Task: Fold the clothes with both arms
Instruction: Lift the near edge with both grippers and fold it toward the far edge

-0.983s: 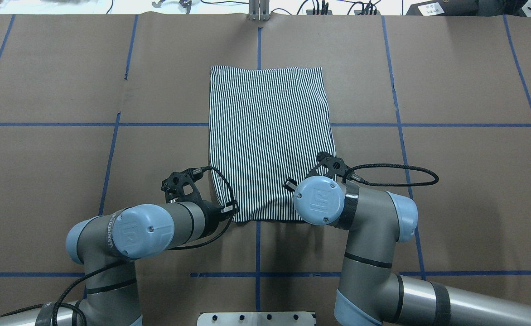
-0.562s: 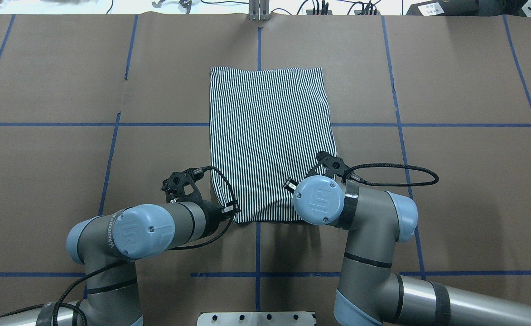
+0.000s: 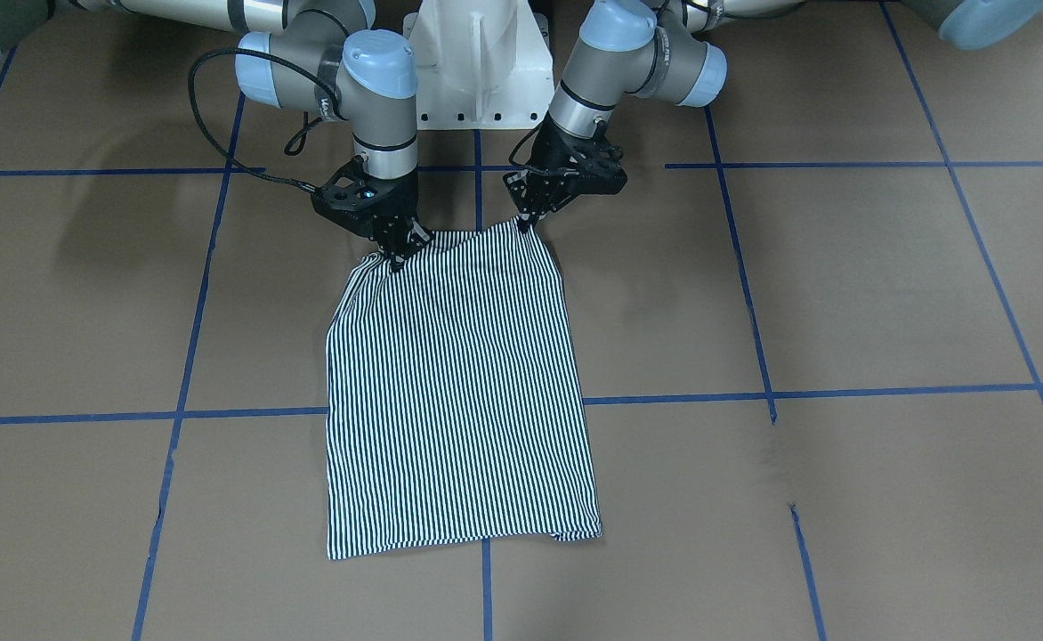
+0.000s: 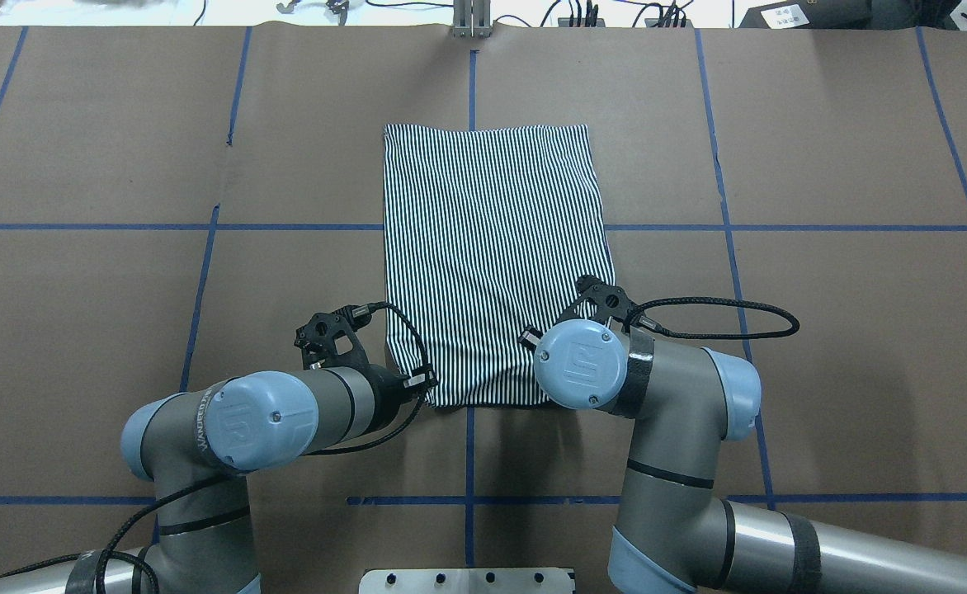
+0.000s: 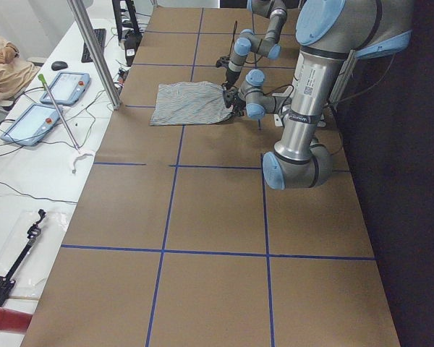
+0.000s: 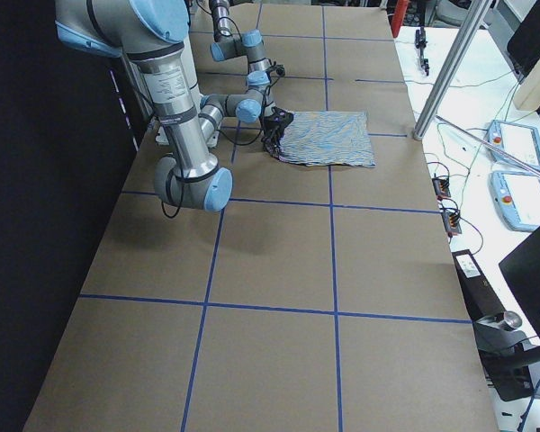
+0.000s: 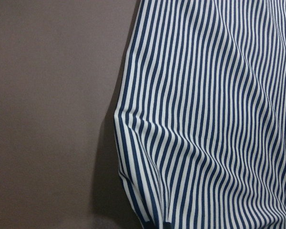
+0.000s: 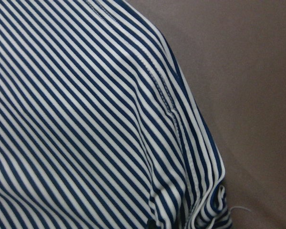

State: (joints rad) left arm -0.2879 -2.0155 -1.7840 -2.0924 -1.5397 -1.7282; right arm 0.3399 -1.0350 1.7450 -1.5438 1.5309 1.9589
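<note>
Overhead view: the left pincer (image 3: 526, 223) is clamped on the 7 o'clock corner of the striped polo shirt (image 4: 492, 247), holding that corner slightly off the brown bench (image 4: 822, 330). The shirt lies as 1 long rectangle at bench centre, its long axis running from 12 to 6 o'clock and its far edge flat on the surface. The right pincer (image 3: 395, 256) is clamped on the 5 o'clock corner, with the fabric puckered around its grip.

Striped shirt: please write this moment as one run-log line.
shirt: narrow rectangle, robot-side edge lifted | left gripper: shut on one robot-side corner | right gripper: shut on the other | fold: pending
</note>
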